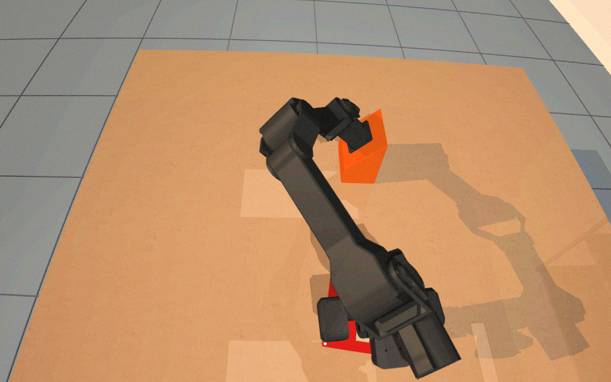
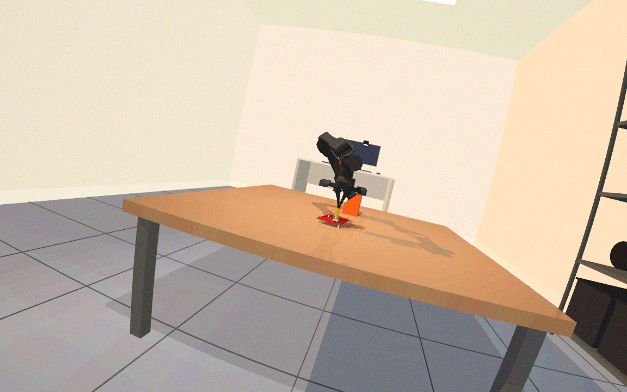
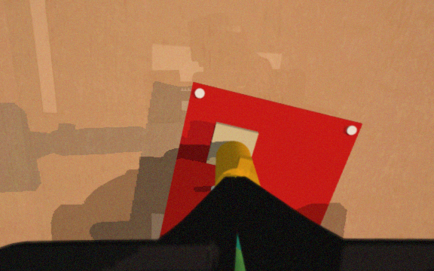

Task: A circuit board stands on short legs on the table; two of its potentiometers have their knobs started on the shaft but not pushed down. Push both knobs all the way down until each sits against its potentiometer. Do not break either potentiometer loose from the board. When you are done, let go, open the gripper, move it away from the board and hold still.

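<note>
The red circuit board [image 1: 346, 343] [image 2: 323, 219] [image 3: 296, 150] stands on short legs. My gripper [image 2: 338, 207] [image 3: 234, 187] is shut with nothing between its fingers. Its tips are at the top of the yellow knob [image 2: 336, 213] [image 3: 233, 154] and overlap it in the wrist view; whether they press on it cannot be told. That knob stands over the cream potentiometer [image 3: 236, 132]; its lower end is hard to judge. A sliver of the green knob [image 3: 239, 263] shows beyond the fingers at the bottom of the wrist view. The rest of it is hidden, as are the fingertips in the top view.
An orange wedge-shaped block [image 1: 362, 163] [image 2: 352, 205] stands by the arm's base. The arm [image 1: 317, 204] reaches over the wooden table [image 1: 179, 166] [image 2: 238, 219] and covers much of the board in the top view. White pins [image 3: 200, 93] [image 3: 351, 130] mark two board corners.
</note>
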Robot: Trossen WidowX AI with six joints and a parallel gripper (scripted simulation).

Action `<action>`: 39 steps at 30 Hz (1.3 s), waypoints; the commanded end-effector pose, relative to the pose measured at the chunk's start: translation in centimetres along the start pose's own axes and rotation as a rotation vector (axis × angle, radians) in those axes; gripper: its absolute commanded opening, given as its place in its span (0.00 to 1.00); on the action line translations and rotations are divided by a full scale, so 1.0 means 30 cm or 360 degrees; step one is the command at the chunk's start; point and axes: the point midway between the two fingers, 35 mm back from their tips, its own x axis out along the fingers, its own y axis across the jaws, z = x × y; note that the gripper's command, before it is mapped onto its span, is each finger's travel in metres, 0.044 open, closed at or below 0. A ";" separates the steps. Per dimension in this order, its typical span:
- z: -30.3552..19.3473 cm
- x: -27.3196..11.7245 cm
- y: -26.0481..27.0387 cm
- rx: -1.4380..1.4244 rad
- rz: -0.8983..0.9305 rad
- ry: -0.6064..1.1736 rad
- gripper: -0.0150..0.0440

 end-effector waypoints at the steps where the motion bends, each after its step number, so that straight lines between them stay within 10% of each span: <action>1: -0.003 0.010 -0.003 -0.0010 -0.0007 0.0006 0.25; 39: -0.003 0.014 -0.003 -0.0010 -0.0008 0.0006 0.25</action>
